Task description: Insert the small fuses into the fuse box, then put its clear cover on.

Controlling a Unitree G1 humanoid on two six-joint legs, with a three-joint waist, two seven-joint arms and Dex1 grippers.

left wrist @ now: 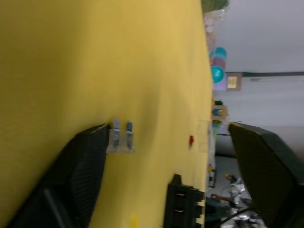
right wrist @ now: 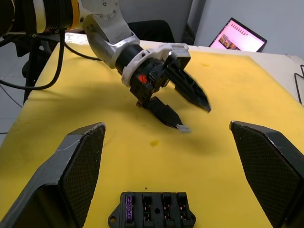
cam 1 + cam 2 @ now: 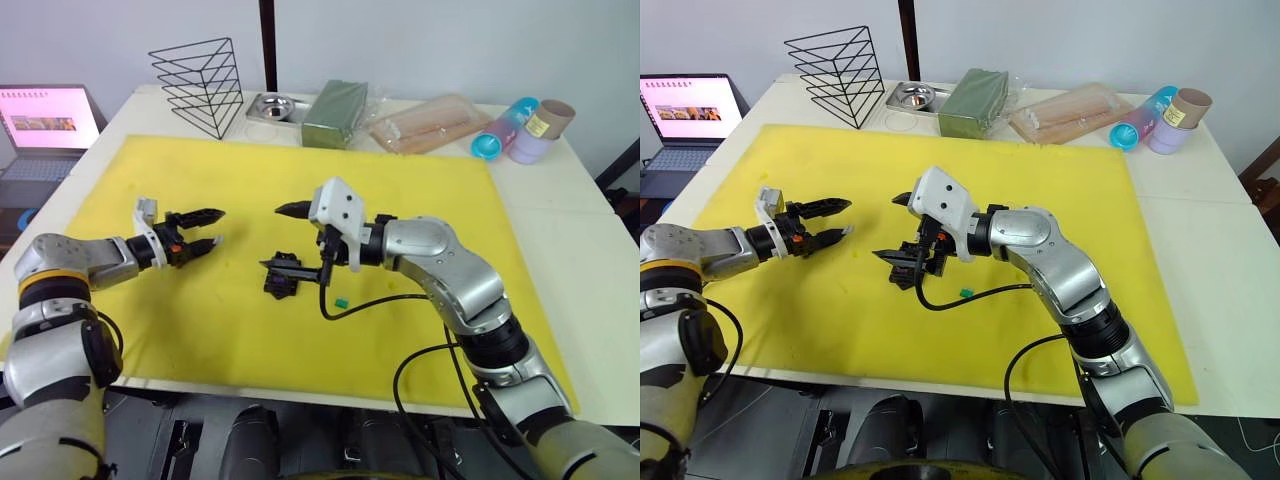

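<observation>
The fuse box (image 2: 151, 213) sits mid-mat on the bench, between the right jaws (image 3: 288, 240), spread wide. Toward the bench's left edge, the left jaws (image 2: 187, 114) gape, a pale fuse (image 1: 120, 139) clinging to one fingertip. A green fuse (image 3: 341, 302) lies just right of the box.

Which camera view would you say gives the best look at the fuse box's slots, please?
The right wrist view: the fuse box lies between the open right gripper's fingers, slots facing the camera, one holding a purple fuse. The left wrist view catches one end; in the eye views the right gripper partly hides it.

Bare mat (image 3: 400, 200) behind; fuse box (image 2: 151, 213) between grippers
</observation>
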